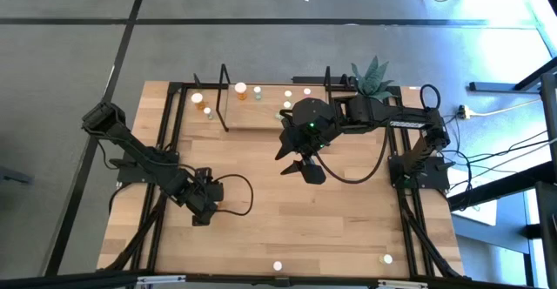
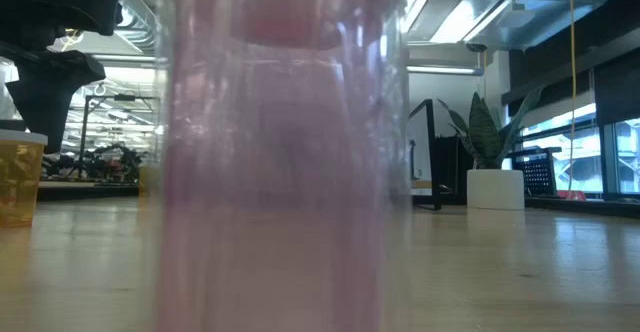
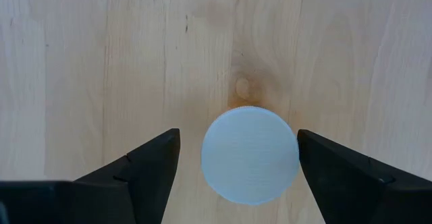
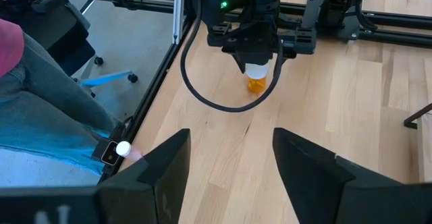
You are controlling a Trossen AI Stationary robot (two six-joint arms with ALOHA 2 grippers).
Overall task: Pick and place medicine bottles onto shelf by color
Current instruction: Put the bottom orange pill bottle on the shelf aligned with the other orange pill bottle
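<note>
My left gripper [image 3: 236, 160] is open, fingers on both sides of an orange bottle [image 4: 257, 77] that stands on the table [image 1: 348, 228], not touching it. My right gripper [image 1: 300, 164] hangs open in front of the shelf [image 1: 261, 115], where several bottles stand.

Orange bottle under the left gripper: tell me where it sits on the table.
The orange bottle stands on the table's left half, between the open fingers of the left gripper, far from the shelf.
</note>
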